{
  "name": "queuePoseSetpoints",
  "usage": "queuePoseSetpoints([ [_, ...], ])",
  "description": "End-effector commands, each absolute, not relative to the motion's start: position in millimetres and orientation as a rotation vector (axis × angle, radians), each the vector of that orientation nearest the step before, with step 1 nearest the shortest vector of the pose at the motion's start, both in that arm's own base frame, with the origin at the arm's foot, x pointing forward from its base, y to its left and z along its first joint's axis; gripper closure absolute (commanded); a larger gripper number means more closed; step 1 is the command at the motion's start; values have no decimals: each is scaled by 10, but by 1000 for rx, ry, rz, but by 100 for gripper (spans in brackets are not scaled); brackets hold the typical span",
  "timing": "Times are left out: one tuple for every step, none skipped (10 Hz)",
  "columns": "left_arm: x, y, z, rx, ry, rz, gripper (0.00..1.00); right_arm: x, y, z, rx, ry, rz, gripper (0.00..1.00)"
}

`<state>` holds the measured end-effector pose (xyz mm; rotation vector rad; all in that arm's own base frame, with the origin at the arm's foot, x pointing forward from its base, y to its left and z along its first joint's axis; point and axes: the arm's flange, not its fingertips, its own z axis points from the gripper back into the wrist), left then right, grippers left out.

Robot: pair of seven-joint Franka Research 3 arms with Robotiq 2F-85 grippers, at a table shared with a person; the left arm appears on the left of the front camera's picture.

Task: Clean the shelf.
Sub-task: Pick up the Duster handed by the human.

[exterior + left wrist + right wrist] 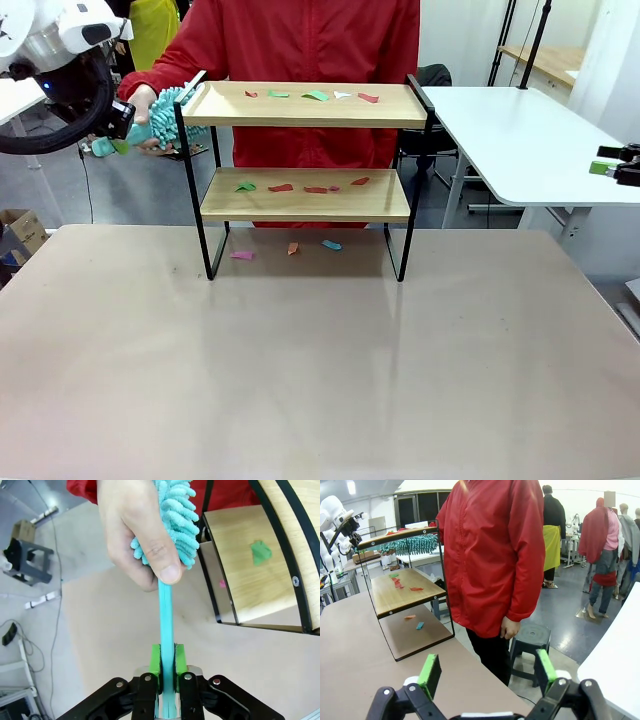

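Note:
The shelf [300, 208] stands at the table's far middle, two wooden boards in a black frame. Several coloured paper scraps [315, 96] lie on the top board, more on the lower board [282, 187] and on the table beneath [293, 248]. My left gripper [119, 122] [167, 657] is shut on the handle of a teal fluffy duster [165, 118] [166, 625] left of the top board. A person's hand [132, 530] also holds the duster by its head. My right gripper [603, 160] [487, 672] hangs open far to the right, off the table. The shelf [395, 597] stands well away from it.
The person in a red jacket [300, 40] stands right behind the shelf. A white table [520, 140] sits at the back right, a dark stool [530, 635] beside the person. The wide brown tabletop [320, 360] stretches in front of the shelf.

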<state>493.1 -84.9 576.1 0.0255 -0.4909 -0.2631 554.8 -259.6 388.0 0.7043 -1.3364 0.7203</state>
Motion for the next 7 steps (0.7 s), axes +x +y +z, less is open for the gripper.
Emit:
queuePoseSetpoints([
  [4953,-885,5806,48,-479,-222,100,5545,-2578,3898,704,-1338,722,0],
  [4967,-870,5804,49,-475,-211,100,5545,-2578,3898,704,-1338,722,0],
  [4980,-858,5798,48,-471,-209,100,5545,-2578,3898,704,-1338,722,0],
  [4983,-851,5796,44,-472,-207,100,5545,-2578,3898,704,-1338,722,0],
  [4988,-830,5803,32,-499,-186,100,5545,-2578,3898,704,-1338,722,0],
  [4970,-800,5799,-17,-428,-236,100,5545,-2578,3898,704,-1338,722,0],
  [4964,-828,5758,19,-475,-227,100,5545,-2578,3898,704,-1338,722,0],
])
